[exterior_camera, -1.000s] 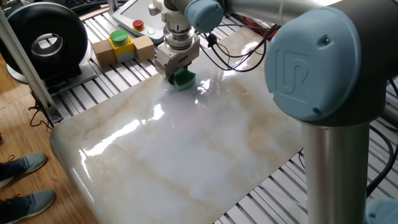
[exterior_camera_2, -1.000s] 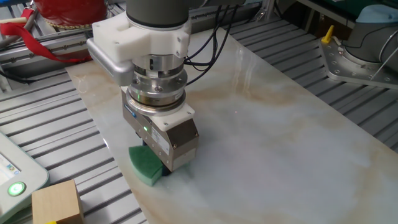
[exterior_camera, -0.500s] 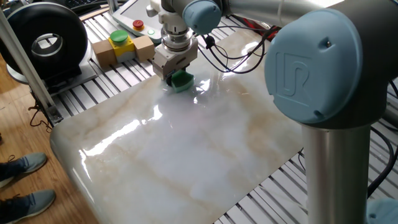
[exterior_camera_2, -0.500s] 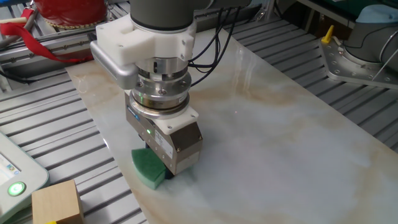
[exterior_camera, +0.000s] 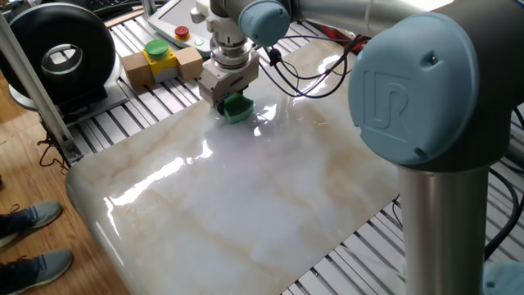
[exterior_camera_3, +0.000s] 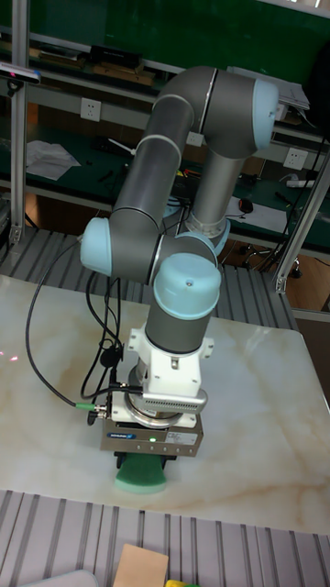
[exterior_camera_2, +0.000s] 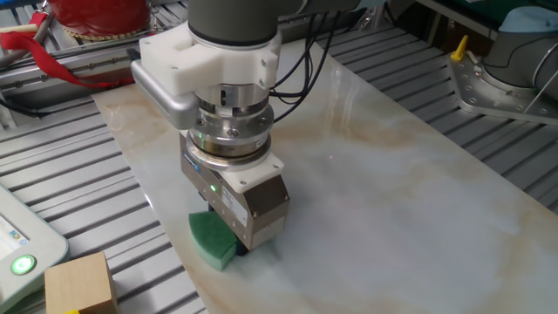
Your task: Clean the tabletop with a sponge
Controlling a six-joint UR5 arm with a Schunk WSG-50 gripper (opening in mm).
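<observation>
Right now I have the gripper [exterior_camera_2: 234, 247] pointing straight down with its fingers pinched on the green sponge [exterior_camera_2: 212, 242], and the sponge sits flat against the marble tabletop [exterior_camera_2: 392, 174] near one edge of the slab, close to the ribbed aluminium frame [exterior_camera_2: 61, 174]. What matters for my next stroke is where the bare marble lies: in one fixed view the sponge [exterior_camera: 238, 107] is at the far edge of the tabletop [exterior_camera: 246, 188], just inboard of the cardboard box [exterior_camera: 160, 65] with its yellow-and-green button [exterior_camera: 156, 52], so nearly the whole slab stretches away from the gripper [exterior_camera: 230, 102] toward the near corner. In the tall fixed view the sponge [exterior_camera_3: 140, 477] pokes out below the gripper body [exterior_camera_3: 152, 438], its long side running roughly along the slab's edge, so I judge a sweep across that axis, away from the frame and into the middle of the slab, would cover the most ground. The only arm is this one. For markings, I can make out the UR logo embossed on the big blue joint cap [exterior_camera: 413, 78]; a small blue label on the gripper body is too small to read
</observation>
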